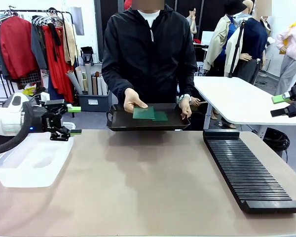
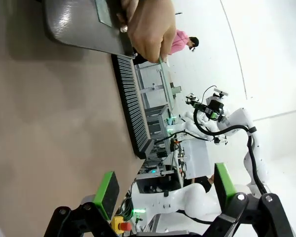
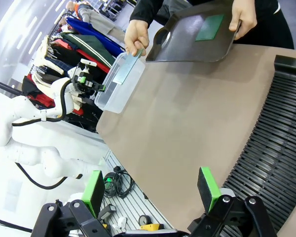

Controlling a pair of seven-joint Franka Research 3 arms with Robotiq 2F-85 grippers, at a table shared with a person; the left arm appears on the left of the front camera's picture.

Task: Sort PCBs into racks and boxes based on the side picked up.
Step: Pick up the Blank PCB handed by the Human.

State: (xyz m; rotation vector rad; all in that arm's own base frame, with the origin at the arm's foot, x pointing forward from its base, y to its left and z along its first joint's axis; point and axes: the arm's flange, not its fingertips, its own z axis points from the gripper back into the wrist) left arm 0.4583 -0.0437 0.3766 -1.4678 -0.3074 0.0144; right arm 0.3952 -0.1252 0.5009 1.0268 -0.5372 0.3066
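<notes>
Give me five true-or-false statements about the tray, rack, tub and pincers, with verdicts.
1. A PCB stands in the rack. False: the rack has empty slots.
2. The left pincer and right pincer are open. True.
3. A person holds the black tray. True.
4. The tub sits on the robot's right. False: the tub is on its left.
5. The PCBs lie in the tub. False: the PCBs are at the tray.

One flat green PCB lies on a black tray (image 1: 119,125) at the far middle; a person holds another above it. The long black slotted rack (image 1: 246,170) lies right. The clear tub (image 1: 32,165) sits near left.
</notes>
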